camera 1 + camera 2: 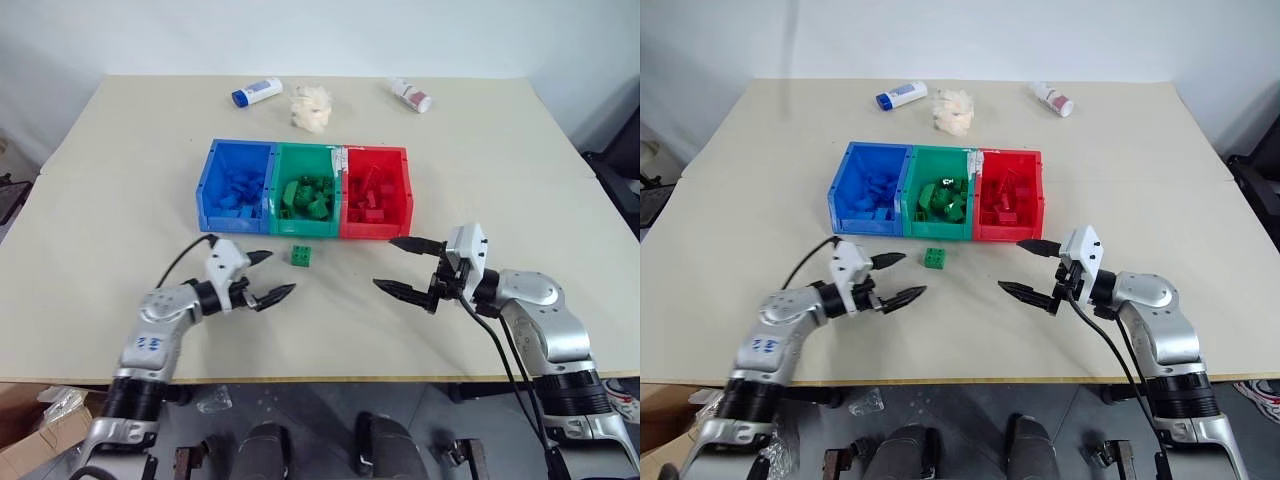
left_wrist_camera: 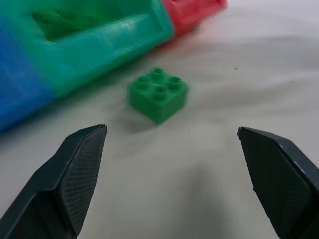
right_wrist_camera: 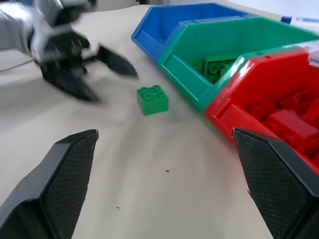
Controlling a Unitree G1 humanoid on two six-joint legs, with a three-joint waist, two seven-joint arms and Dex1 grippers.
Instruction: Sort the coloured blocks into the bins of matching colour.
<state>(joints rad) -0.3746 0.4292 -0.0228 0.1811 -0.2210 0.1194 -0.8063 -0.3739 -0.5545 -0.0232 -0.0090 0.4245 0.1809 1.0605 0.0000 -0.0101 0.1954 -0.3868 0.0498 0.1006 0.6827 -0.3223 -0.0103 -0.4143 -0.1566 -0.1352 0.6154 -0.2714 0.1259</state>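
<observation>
On the pale beige surface (image 1: 120,180) stands a row of three joined translucent plastic bins: the blue bin (image 1: 212,186) on the robot's left, the green bin (image 1: 279,170) in the middle and the red bin (image 1: 403,190) on the right. Each bin already holds small studded plastic bricks of its own colour.

One small green studded plastic brick (image 1: 302,255) lies alone on the surface, just in front of the green bin, upright with its four studs on top. It touches neither the bins nor any gripper.

The left gripper (image 1: 266,277) is near this brick, on its left side and a little closer to the robot, pointing toward it. Its jaws are spread wide and grasp nothing; in the left wrist view the brick sits beyond the two black fingertips (image 2: 79,164), apart from them.

The right gripper (image 1: 402,266) hovers in front of the red bin, pointing toward the left. Its jaws are also released and empty.

At the far edge of the surface lie a white bottle with a blue cap (image 1: 257,93), a white fluffy wad (image 1: 312,108) and a white bottle with a reddish label (image 1: 410,95), well apart from the bins.
</observation>
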